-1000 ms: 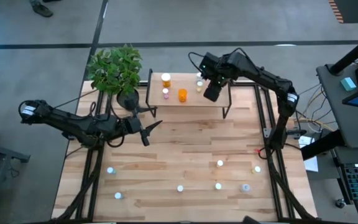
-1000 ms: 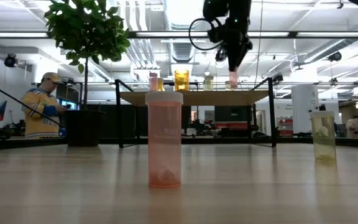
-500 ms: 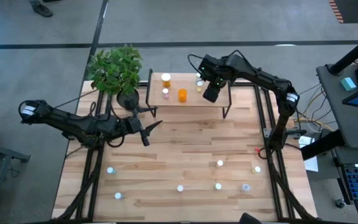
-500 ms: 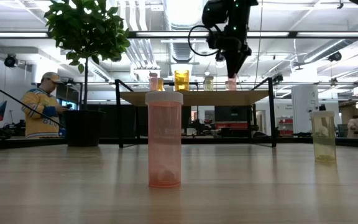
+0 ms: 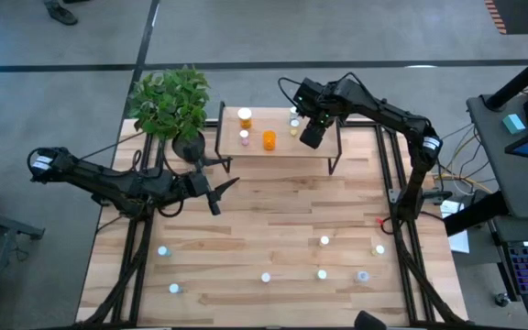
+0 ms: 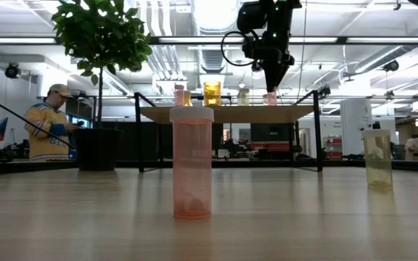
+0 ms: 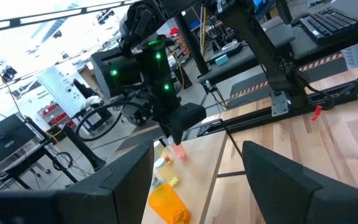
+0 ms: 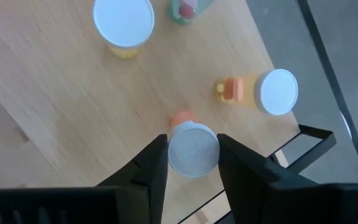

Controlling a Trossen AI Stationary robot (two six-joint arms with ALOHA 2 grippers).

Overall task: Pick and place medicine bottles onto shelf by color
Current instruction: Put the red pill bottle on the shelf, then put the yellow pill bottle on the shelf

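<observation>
Pink bottle (image 8: 193,149) on shelf (image 8: 61,106) between right claw (image 8: 192,163) fingers

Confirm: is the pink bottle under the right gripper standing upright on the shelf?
Upright. The pink bottle shows its round cap squarely between the right gripper's fingers, and the low view has it vertical on the shelf.
</observation>
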